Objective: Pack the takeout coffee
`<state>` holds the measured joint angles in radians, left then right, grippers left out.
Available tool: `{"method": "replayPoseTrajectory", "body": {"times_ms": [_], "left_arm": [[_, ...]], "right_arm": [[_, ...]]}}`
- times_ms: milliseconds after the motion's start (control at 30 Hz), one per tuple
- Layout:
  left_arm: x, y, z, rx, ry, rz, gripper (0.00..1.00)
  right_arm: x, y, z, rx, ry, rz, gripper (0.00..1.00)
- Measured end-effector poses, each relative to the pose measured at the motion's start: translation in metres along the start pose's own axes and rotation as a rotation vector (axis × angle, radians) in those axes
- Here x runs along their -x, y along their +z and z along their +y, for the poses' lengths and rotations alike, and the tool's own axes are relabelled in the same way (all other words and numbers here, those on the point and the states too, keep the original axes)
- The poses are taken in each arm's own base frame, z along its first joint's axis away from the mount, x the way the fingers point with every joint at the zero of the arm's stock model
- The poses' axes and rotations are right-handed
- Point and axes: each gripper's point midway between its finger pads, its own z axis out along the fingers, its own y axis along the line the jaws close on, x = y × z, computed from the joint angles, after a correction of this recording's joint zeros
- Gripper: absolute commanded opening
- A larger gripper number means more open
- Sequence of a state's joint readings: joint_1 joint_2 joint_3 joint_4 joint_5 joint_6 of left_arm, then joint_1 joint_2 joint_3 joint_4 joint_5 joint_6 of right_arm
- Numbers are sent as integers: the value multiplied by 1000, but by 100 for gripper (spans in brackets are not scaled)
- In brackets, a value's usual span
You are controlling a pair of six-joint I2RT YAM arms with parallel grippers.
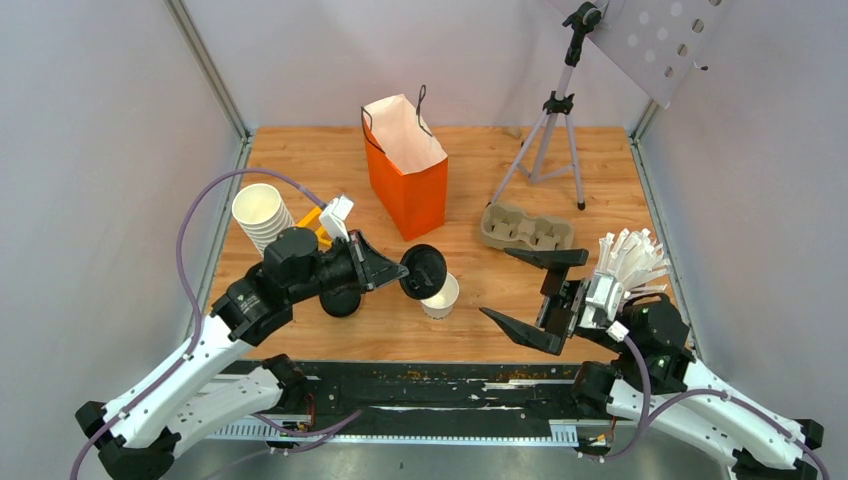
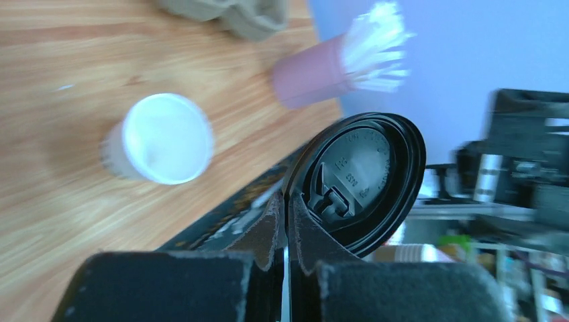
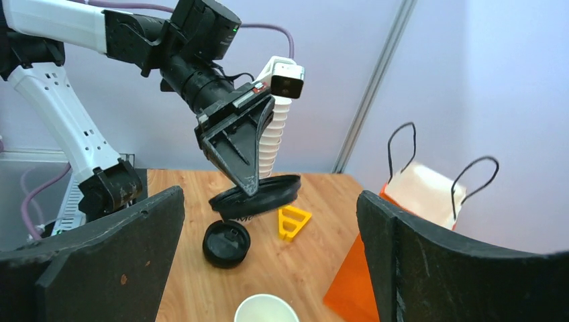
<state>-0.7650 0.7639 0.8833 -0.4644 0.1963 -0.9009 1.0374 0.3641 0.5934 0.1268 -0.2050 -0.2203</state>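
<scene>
One black lid is pinched by its rim in the left hand, the jaws closed tight on its edge. It hangs tilted just up and left of the white cup, which stands open near the front middle of the tabletop. Behind the cup stands the orange bag, and a loose lid lies under the left arm. The right hand hovers to the cup's right, spread wide and empty. The cardboard carrier and the stirrer holder lie beyond it, and the cup stack is at far left. The left wrist view shows the cup's white inside. The right wrist view shows the held lid off the tabletop, with a yellow piece behind it.
</scene>
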Motion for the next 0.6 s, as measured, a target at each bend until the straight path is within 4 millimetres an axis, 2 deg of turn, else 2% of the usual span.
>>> {"method": "replayPoseTrajectory", "body": {"times_ms": [100, 233, 433, 600], "left_arm": [[8, -4, -34, -152, -83, -23, 0], [11, -6, -64, -337, -210, -24, 0], [12, -9, -86, -504, -366, 5, 0], [17, -20, -102, -587, -393, 12, 0]], "right_arm": [[5, 5, 4, 35, -55, -42, 100], [4, 19, 7, 74, -114, -77, 100], [-5, 46, 3, 76, -173, -101, 99], [-17, 59, 6, 103, -191, -95, 99]]}}
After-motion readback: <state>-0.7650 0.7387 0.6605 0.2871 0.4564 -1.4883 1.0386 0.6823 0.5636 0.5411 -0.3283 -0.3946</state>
